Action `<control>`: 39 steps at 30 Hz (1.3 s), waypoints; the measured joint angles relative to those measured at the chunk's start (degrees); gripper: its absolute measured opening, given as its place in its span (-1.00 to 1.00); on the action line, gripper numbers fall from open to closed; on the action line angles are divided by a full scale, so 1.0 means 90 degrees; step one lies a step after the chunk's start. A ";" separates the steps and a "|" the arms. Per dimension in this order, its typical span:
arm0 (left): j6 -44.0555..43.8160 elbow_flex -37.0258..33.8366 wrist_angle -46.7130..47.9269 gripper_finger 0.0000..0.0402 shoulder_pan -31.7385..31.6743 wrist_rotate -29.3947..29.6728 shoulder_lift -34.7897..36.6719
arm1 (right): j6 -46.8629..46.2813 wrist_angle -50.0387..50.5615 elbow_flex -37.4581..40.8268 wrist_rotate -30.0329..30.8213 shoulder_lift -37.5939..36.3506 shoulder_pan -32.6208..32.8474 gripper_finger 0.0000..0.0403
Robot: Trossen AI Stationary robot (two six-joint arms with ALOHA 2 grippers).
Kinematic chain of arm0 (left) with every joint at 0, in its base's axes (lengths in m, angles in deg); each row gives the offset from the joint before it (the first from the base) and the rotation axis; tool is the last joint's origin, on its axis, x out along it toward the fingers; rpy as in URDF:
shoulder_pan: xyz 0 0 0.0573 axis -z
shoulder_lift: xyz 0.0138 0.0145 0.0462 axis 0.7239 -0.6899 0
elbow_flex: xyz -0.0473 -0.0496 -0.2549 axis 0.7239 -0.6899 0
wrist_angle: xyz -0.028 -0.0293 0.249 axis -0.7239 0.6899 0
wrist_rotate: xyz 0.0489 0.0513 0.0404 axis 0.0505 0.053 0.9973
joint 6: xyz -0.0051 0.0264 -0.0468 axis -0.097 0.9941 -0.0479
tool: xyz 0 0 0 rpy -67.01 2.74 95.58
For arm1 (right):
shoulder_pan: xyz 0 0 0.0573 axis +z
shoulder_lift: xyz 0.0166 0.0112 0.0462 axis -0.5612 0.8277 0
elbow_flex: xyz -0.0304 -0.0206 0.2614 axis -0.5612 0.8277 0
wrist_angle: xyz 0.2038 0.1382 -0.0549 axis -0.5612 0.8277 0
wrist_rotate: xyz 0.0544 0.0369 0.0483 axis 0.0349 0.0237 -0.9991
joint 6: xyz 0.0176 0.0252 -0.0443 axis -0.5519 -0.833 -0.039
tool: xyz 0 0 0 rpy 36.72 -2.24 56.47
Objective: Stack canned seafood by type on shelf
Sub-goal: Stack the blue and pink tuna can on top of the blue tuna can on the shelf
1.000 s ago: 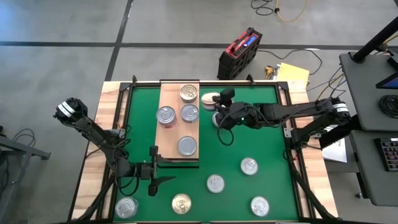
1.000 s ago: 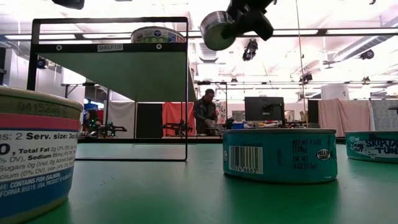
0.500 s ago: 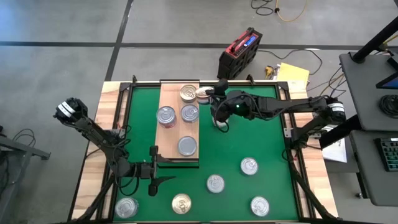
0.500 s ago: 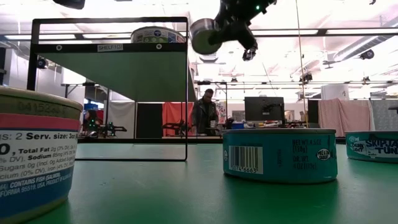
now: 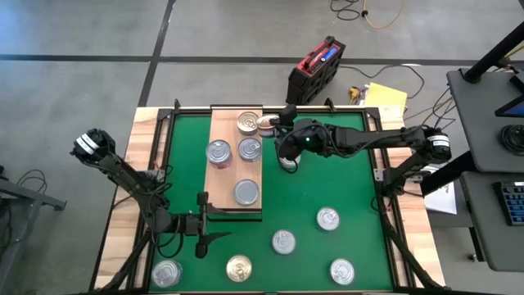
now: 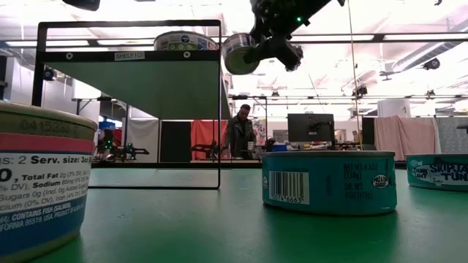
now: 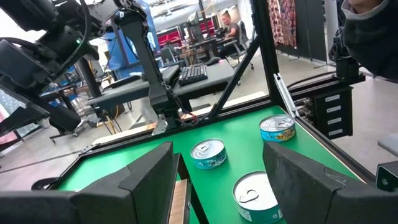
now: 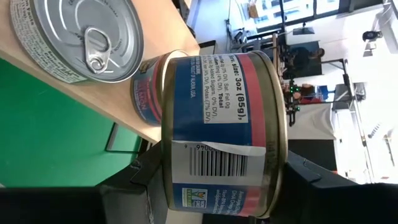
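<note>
The shelf (image 5: 229, 176) is a light wooden board on the green mat. Three silver-lidded cans (image 5: 219, 152) (image 5: 250, 149) (image 5: 246, 192) and a gold-lidded one (image 5: 248, 122) stand on it. My right gripper (image 5: 272, 126) hangs at the shelf's far right corner, shut on a can with a blue and red label (image 8: 221, 124), beside the gold-lidded can. Several more cans (image 5: 283, 242) stand on the mat near the front edge. My left gripper (image 5: 206, 221) waits open by the shelf's near left corner, nothing between its fingers (image 7: 149, 180). My right gripper pinches the can between its two fingers, which stand against the can's two flat ends (image 8: 165, 180). The fingers reach in from the table's right, slanting slightly down. The can is lifted clear and tilted, one round face (image 6: 238, 52) toward the table's near side.
A black frame marked SHELF (image 6: 128, 55) shows raised in the low view, with a can on top. Two cans (image 6: 329, 181) (image 6: 44, 183) stand close to the low camera. A red case (image 5: 315, 70) lies on the floor behind the table. A person stands in the room beyond.
My right gripper has carried the can toward the table's left edge and a little down, from over the mat to the shelf's far right corner, still shut on it. Most of the move came in the first half second.
</note>
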 joint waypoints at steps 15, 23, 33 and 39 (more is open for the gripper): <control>0.0000 0.0000 0.0001 0.16 0.0000 0.0001 0.0000 | 0.0302 -0.0202 0.0000 0.0016 0.0000 0.0000 -0.10; 0.0004 0.0000 0.0006 0.16 0.0000 0.0002 0.0000 | 0.0577 -0.0475 0.0000 -0.0031 0.0002 -0.0011 -0.10; 0.0417 0.0156 -0.0001 0.16 0.0000 0.0007 0.0002 | 0.0790 -0.1189 0.0000 -0.1258 0.0132 -0.0412 -0.10; 0.0526 0.0259 0.0009 0.16 0.0000 0.0104 0.0002 | 0.1124 -0.1693 -0.0035 -0.1483 0.0577 -0.0669 -0.10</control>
